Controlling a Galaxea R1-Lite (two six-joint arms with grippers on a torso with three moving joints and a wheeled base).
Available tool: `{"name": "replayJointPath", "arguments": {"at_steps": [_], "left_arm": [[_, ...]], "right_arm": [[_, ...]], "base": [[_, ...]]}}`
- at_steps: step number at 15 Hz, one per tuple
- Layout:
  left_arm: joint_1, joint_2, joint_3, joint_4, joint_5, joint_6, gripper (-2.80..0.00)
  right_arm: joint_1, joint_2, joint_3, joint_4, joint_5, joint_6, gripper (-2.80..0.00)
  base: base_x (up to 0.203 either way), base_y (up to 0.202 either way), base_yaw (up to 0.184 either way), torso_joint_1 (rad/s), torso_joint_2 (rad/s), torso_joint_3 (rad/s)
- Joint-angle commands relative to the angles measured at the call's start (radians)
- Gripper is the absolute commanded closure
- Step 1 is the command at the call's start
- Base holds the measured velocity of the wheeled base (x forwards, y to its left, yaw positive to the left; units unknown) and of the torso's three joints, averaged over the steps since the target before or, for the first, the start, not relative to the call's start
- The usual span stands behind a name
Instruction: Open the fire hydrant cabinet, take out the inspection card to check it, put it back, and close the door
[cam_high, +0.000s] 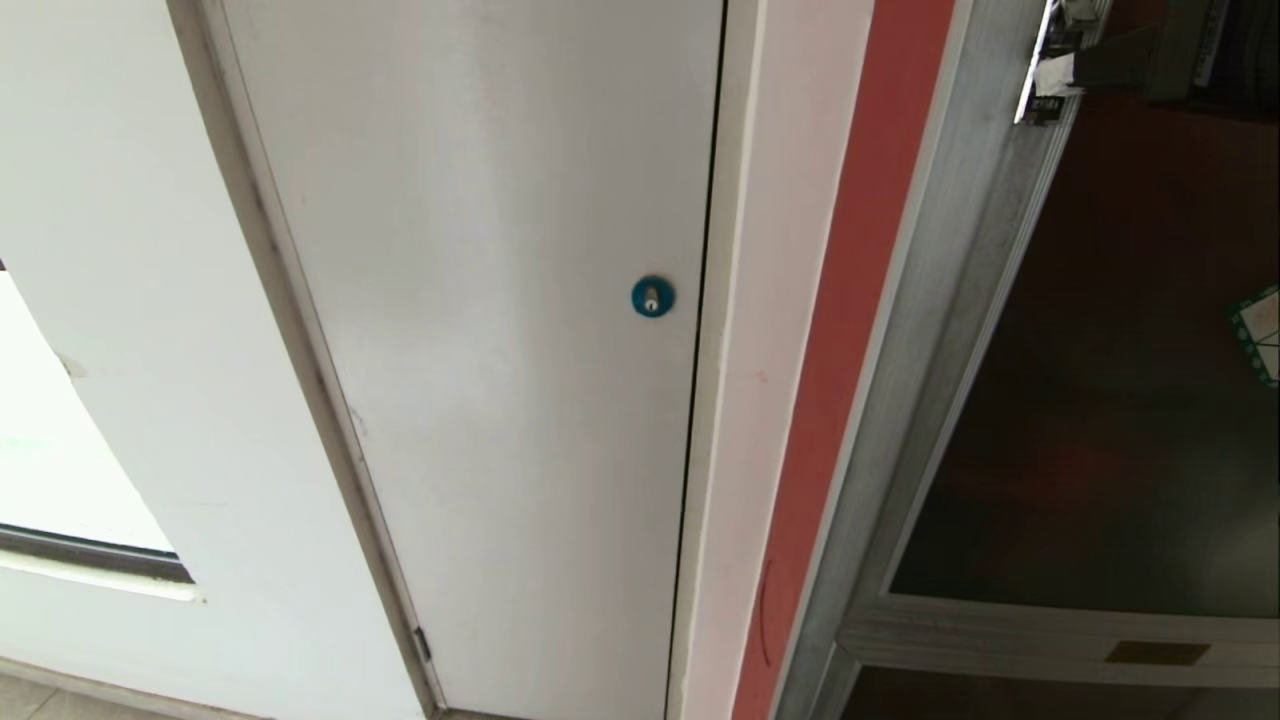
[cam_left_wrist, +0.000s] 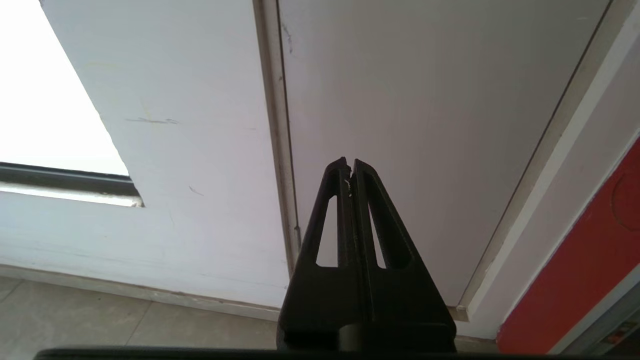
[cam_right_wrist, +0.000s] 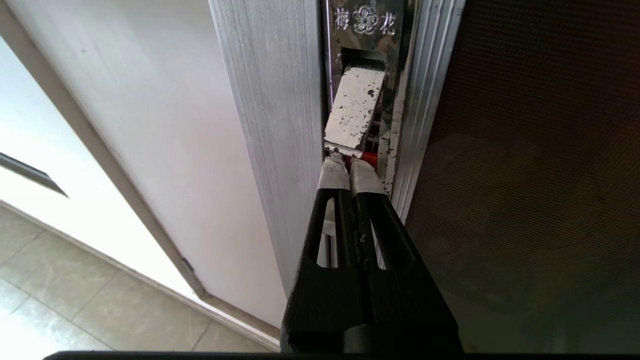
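Right tool (cam_right_wrist: 349, 167), fingers pressed together, has its white-taped tips at the lower edge of the worn metal latch lever (cam_right_wrist: 355, 107), which tilts out of its slot in the silver frame; whether they touch it I cannot tell. Beside them, the fire hydrant cabinet (cam_high: 905, 330) fills the right of the head view, its door (cam_high: 1120, 400) of dark glass bearing a green-edged sticker (cam_high: 1262, 335). Left of it is the white panel door (cam_high: 480, 350) with its blue lock (cam_high: 652, 296). Left tool (cam_left_wrist: 350, 172), fingers together and holding nothing, points at that white door low down.
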Motion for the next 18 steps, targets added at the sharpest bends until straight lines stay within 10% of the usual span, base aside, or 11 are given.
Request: {"name": "replayJointPath", "arguments": {"at_steps": [1, 18], "left_arm": [[0.001, 0.0, 0.006, 0.0, 0.0, 0.0, 0.0], [0.002, 0.001, 0.006, 0.0, 0.0, 0.0, 0.0]], "right_arm": [[0.0, 0.004, 0.006, -0.001, -0.005, 0.0, 0.0], [0.009, -0.252, 0.186, -0.007, 0.068, 0.077, 0.0]], "base": [[0.0, 0.0, 0.0, 0.0, 0.0, 0.0], [0.0, 0.0, 0.0, 0.0, 0.0, 0.0]]}}
